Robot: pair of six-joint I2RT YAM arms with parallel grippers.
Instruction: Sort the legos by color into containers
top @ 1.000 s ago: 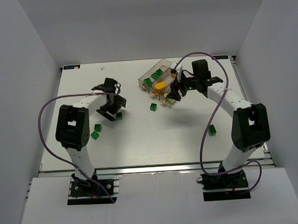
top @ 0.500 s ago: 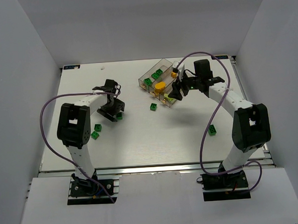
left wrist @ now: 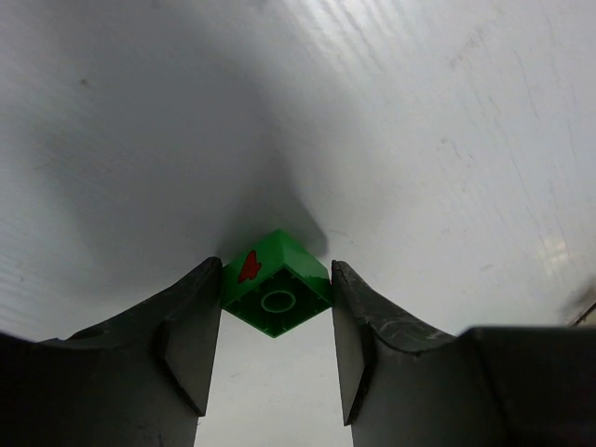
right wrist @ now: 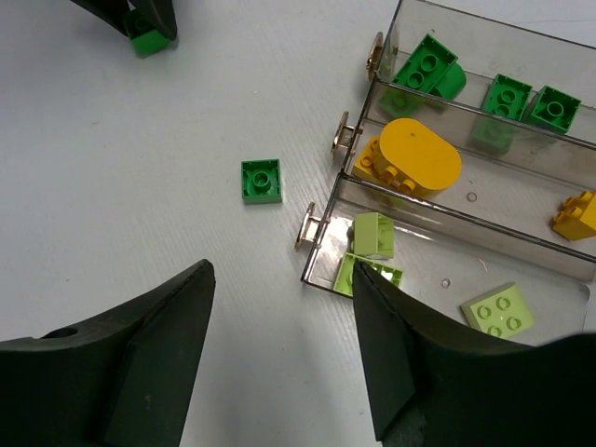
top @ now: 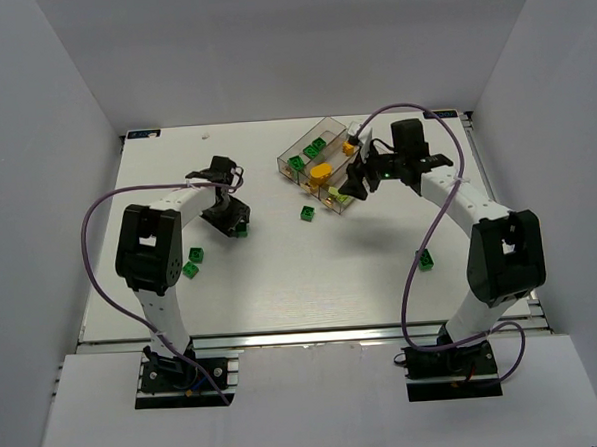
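Note:
A dark green lego (left wrist: 276, 291) with a red mark lies tipped on the table, its hollow underside facing the left wrist camera. My left gripper (left wrist: 277, 275) is shut on it, both fingertips against its corners; from above it sits at the table's left-middle (top: 237, 225). The containers (top: 320, 162) are clear bins joined side by side: dark green legos (right wrist: 428, 70) in one, yellow and orange ones (right wrist: 419, 154) in the middle, pale green ones (right wrist: 372, 233) in the nearest. My right gripper (right wrist: 281, 270) hangs open and empty over the table just off the bins' handle end (top: 352, 186).
A loose green lego (top: 306, 214) lies just off the bins' handle end. Two more (top: 192, 262) sit just right of my left arm, and another (top: 426, 261) lies beside my right arm. Purple cables loop over both arms. White walls enclose the table.
My left gripper's jaws have closed in from wide open onto the green lego. The right gripper has shifted only slightly by the bins.

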